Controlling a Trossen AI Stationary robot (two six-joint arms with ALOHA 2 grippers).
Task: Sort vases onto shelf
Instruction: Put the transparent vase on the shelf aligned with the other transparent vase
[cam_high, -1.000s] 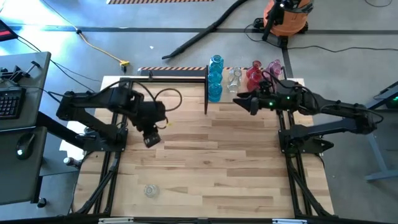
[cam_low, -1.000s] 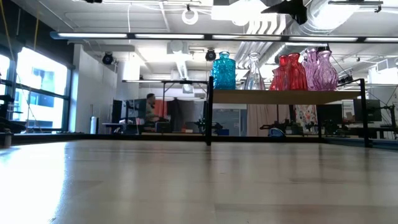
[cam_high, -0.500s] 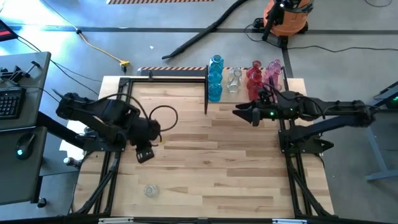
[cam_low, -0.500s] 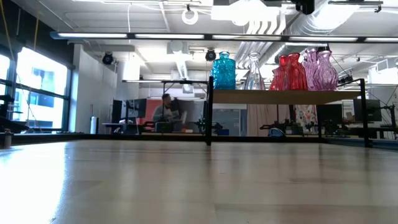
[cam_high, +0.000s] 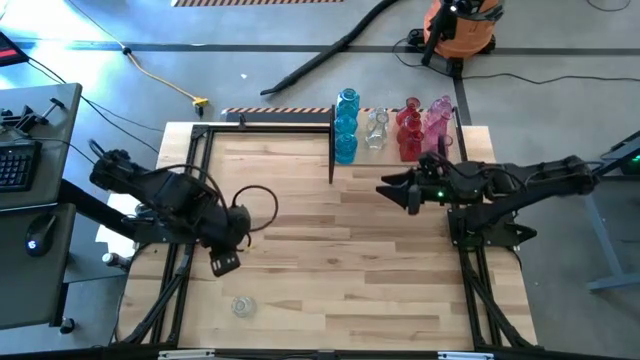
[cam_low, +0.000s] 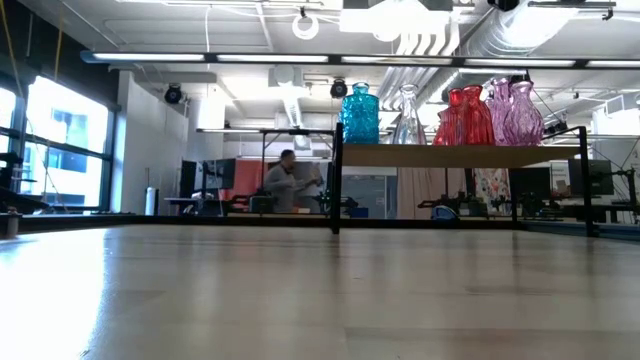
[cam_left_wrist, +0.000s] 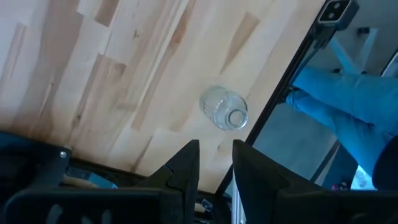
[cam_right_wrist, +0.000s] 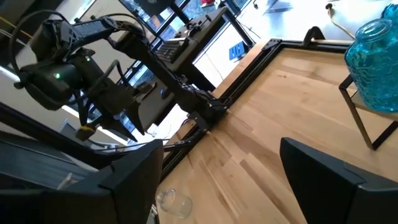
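High view: one clear vase (cam_high: 241, 306) stands at lower left of the table (cam_high: 360, 270); the other vases (cam_high: 346, 125) crowd the shelf (cam_low: 450, 155) at top centre. The left gripper (cam_high: 224, 264) hangs above it, fingers narrowly parted and empty, seen also in its wrist view. The right gripper (cam_high: 385, 187), spread wide and empty, sits centre-right.

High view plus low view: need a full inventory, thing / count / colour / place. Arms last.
blue vases: at least two, blue, left end of the shelf
clear vase on shelf: one, clear, between blue and red
red vases: at least two, red, right part of the shelf
pink vases: about two, pink, right end of the shelf
clear vase on table: one, clear, standing near the table's front left
shelf: one, light wood top with black uprights, far edge of the table
table: one, light wood
vacuum: one, orange, floor beyond the table
person: one, far back in the room
left gripper: open, empty, above the table's left side, near the standing vase
right gripper: open, empty, in front of the shelf
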